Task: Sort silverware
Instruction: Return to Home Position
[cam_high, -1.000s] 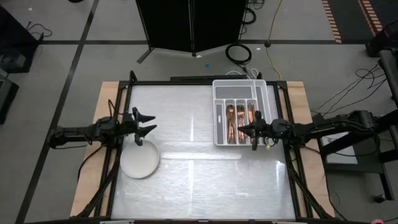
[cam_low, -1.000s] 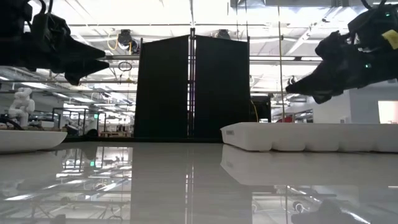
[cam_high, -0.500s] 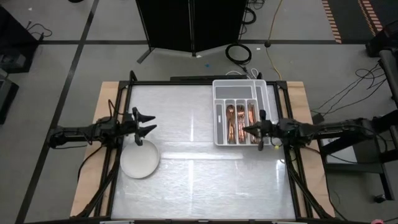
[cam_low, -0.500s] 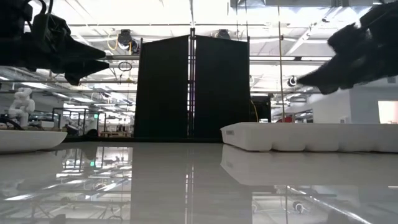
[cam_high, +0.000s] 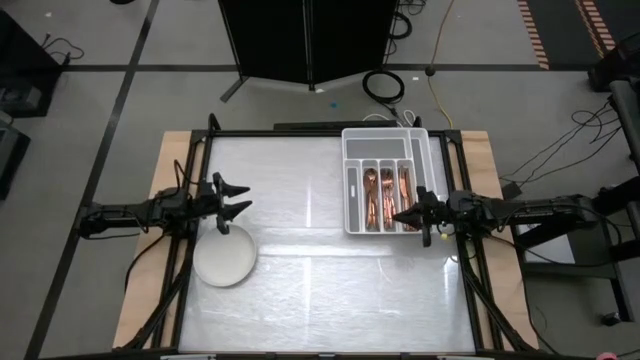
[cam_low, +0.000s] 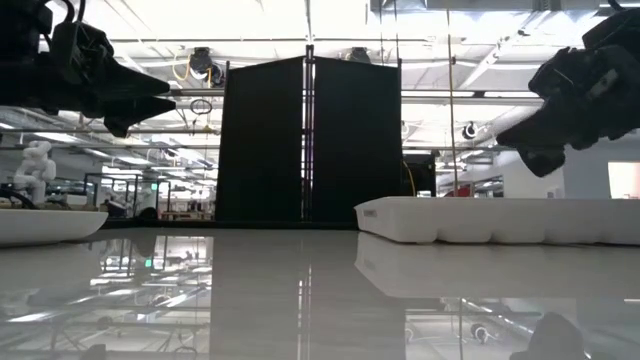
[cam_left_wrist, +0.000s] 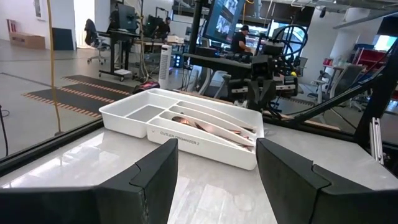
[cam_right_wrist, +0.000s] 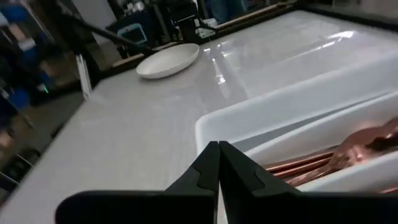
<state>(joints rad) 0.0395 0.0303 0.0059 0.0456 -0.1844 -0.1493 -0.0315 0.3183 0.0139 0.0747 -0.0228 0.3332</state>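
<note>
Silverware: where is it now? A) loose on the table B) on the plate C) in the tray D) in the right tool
C: the silverware lies in the tray slots. The plate is bare. The right tool, by the tray's corner, is shut on nothing, and the left tool is open near the plate.

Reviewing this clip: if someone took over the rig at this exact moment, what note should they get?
The left gripper is open and empty, hovering beside the plate.
The right gripper is shut and empty, over the edge of the tray nearest its arm.
All the silverware in view lies in the tray's long compartments; none shows on the plate or the table.
Done: sorting looks finished.
Left: likely only parking both arms; check the tray before closing out.
</note>
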